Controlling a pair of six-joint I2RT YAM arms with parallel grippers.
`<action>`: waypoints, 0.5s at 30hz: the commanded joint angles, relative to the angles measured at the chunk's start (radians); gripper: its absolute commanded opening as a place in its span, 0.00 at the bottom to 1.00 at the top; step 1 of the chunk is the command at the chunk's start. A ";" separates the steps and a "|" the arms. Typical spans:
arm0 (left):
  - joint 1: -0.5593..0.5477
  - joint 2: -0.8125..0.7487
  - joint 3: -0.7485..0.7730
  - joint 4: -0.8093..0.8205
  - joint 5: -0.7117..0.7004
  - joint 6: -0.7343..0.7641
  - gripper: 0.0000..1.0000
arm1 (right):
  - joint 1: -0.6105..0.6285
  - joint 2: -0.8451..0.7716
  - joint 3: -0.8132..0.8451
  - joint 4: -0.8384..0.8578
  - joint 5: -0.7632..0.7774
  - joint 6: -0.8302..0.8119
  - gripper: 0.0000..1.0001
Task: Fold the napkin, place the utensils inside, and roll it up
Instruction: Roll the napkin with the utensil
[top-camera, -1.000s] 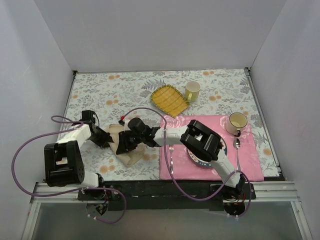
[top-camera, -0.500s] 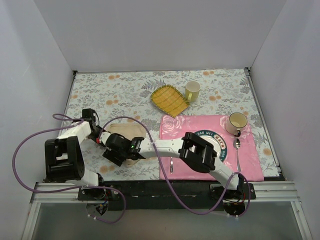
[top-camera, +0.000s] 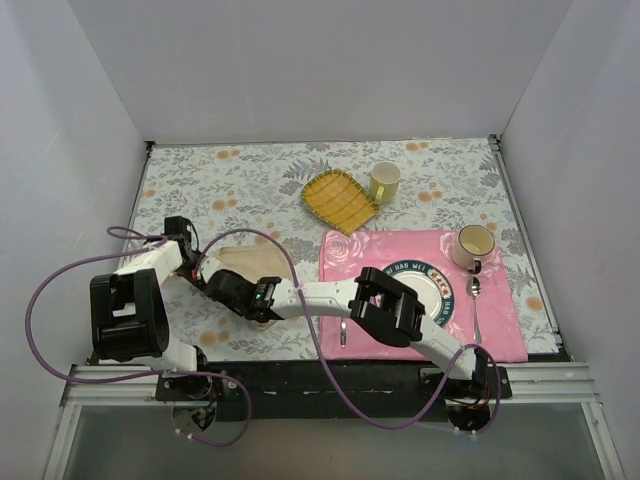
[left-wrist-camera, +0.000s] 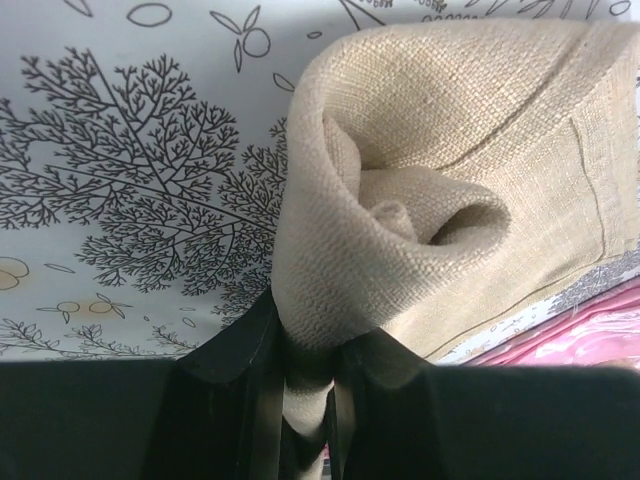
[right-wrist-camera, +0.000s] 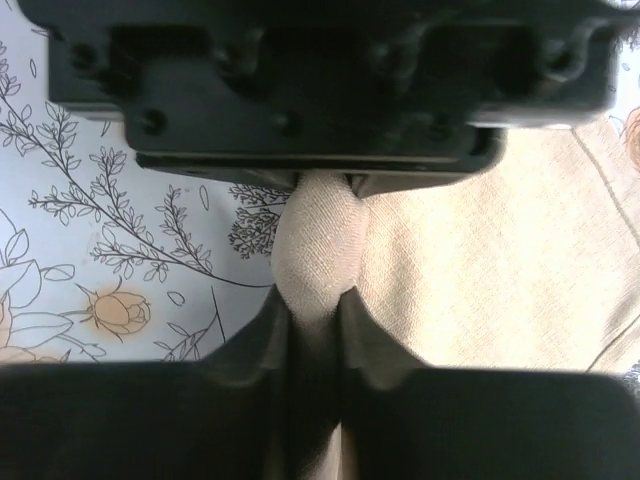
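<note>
From above, we see the right gripper (top-camera: 222, 284) turned to a different angle than a second ago, and the one napkin (top-camera: 248, 260) lying flatter, left of centre. Left wrist: the left gripper (left-wrist-camera: 305, 420) pinches a napkin (left-wrist-camera: 450, 120) fold at bottom centre. Right wrist: we find the right gripper's jaws clamped on another fold, bottom centre.

Table (top-camera: 250, 170) has a grey floral cover with orange blossoms. Toward the back sits a small yellow checked woven cloth (top-camera: 340, 200), with a pale yellow mug (top-camera: 384, 182) just beside it. On the right, a pink rose-patterned placemat (top-camera: 500, 320) carries a blue-rimmed plate (top-camera: 425, 270) and a cream mug (top-camera: 473, 246) near its far corner.
</note>
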 joint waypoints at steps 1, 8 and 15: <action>-0.007 0.023 0.011 0.037 0.057 0.096 0.01 | -0.047 -0.021 -0.090 -0.008 -0.199 0.108 0.04; -0.007 -0.115 0.022 0.140 0.121 0.156 0.60 | -0.124 -0.087 -0.305 0.226 -0.521 0.334 0.01; -0.007 -0.202 0.017 0.091 0.066 0.152 0.72 | -0.262 -0.092 -0.566 0.672 -0.898 0.650 0.01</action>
